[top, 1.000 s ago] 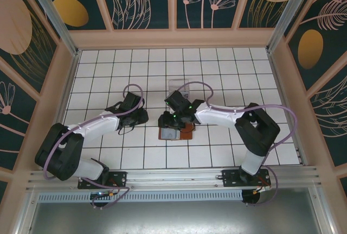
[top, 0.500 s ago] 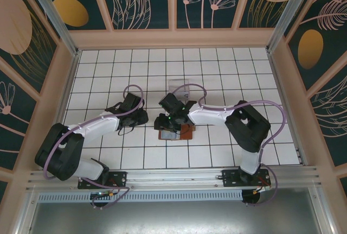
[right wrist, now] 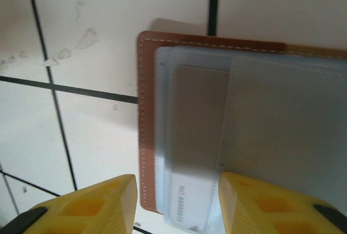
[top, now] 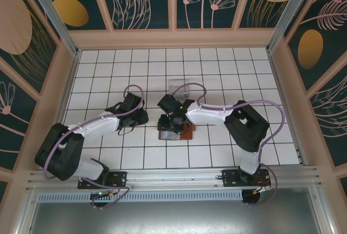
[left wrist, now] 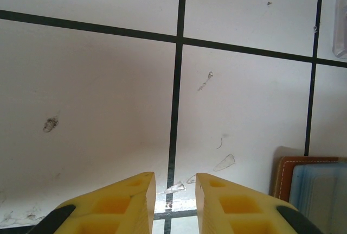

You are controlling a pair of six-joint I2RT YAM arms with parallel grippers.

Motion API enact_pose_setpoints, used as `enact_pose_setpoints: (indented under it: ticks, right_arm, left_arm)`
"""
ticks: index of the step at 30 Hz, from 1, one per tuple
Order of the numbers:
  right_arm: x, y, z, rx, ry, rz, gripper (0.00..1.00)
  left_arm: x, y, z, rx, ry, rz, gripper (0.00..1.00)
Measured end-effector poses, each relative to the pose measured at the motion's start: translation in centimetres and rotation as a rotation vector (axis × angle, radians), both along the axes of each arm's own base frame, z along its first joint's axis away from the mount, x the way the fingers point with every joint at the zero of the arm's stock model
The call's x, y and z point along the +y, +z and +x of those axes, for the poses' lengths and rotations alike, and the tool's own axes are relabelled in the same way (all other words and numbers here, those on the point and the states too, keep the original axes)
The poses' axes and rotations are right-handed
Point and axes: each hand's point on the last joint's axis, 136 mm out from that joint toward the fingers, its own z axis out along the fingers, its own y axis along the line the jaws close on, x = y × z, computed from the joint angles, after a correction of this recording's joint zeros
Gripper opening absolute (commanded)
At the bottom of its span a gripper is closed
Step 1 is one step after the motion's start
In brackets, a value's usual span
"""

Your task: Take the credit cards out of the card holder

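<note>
The right gripper hung directly over the card holder, which lay open and flat on the white tiled table. Its two yellow fingers were spread apart and held nothing. In the right wrist view, the printed end of one pale credit card lay in the gap between them, nearer to the right finger than to the left one. The left finger stood outside the brown stitched edge of the holder, over bare tile.

This card sat in a grey-blue pocket, with a long strip of it out of the pocket on the side toward the left finger. I think this free strip was the reason for the position: it was the only part of the card that a finger could catch. Whether more cards were under the lining, I could not tell.

The left gripper was beside the holder, not on it. Its fingers stood close together with a narrow gap, and only a tile line was seen through the gap. A corner of the holder appeared just beyond its right finger, and the edge of a clear acrylic stand was far ahead on the same side. I judge it was waiting there, perhaps to press the leather down when the card is pulled.

In my judgement no card was out yet.
</note>
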Motion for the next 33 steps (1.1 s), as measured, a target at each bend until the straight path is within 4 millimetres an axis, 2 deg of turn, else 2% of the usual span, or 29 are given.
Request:
enact_pose_setpoints:
  ticks: [14, 20, 29, 33]
  right_arm:
    - [-2.7, -0.2, 0.1, -0.068, -0.013, -0.289, 0.50]
    - [-4.6, 0.6, 0.4, -0.100, -0.038, -0.391, 0.52]
    - [-7.2, 0.6, 0.4, -0.121, -0.047, -0.499, 0.52]
    - [-8.9, 0.6, 0.1, -0.122, -0.052, -0.542, 0.52]
  left_arm:
    - [-0.1, 0.0, 0.0, 0.001, -0.004, -0.002, 0.27]
    - [-0.3, 0.1, 0.0, 0.003, -0.016, -0.008, 0.27]
    - [-1.5, 0.9, 0.4, 0.003, -0.041, -0.056, 0.26]
    - [-2.2, 1.1, 0.2, 0.012, -0.061, -0.079, 0.26]
